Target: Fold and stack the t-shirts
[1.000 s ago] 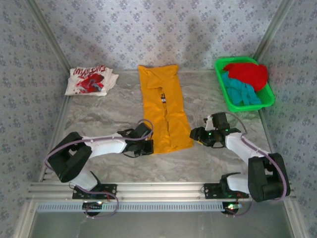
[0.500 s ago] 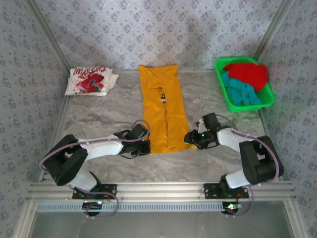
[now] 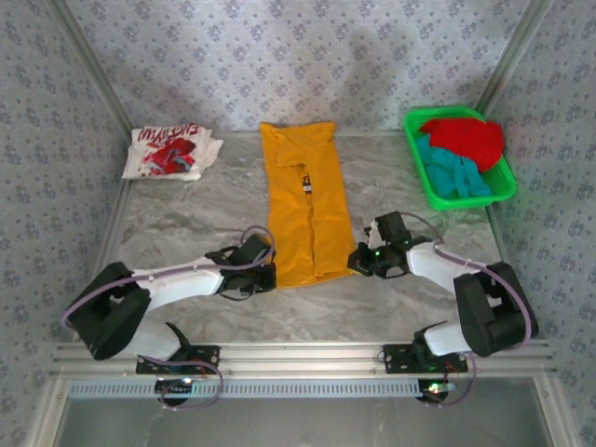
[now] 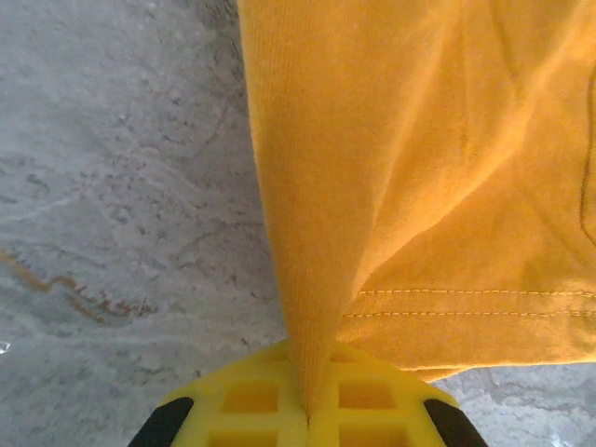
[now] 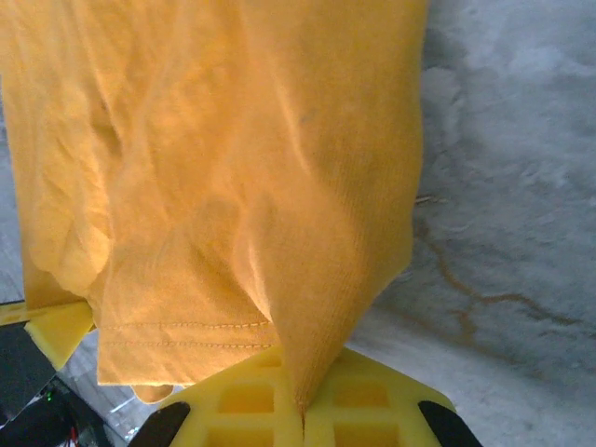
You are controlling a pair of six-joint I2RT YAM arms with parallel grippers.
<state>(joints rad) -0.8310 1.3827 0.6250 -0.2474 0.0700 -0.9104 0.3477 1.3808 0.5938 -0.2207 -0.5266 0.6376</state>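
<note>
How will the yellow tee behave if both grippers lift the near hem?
Likely floppy: the yellow tee tents into a ridge where the left gripper pinches it. Probably light: the thin knit wrinkles freely at the right gripper. The middle would likely sag between both pinches.

White arms (image 3: 177, 279), black joints (image 3: 114, 321), lilac cables (image 3: 76, 296), yellow gridded gripper pads (image 4: 250, 402)

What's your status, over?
Left claw shut on yellow-orange cloth t-shirt, near hem corner. Right claw shut on the other corner. Green plastic basket well aside.

Yellow-orange t-shirt (image 3: 305, 200) folded lengthwise at centre, white t-shirt (image 3: 170, 152) folded far-left
</note>
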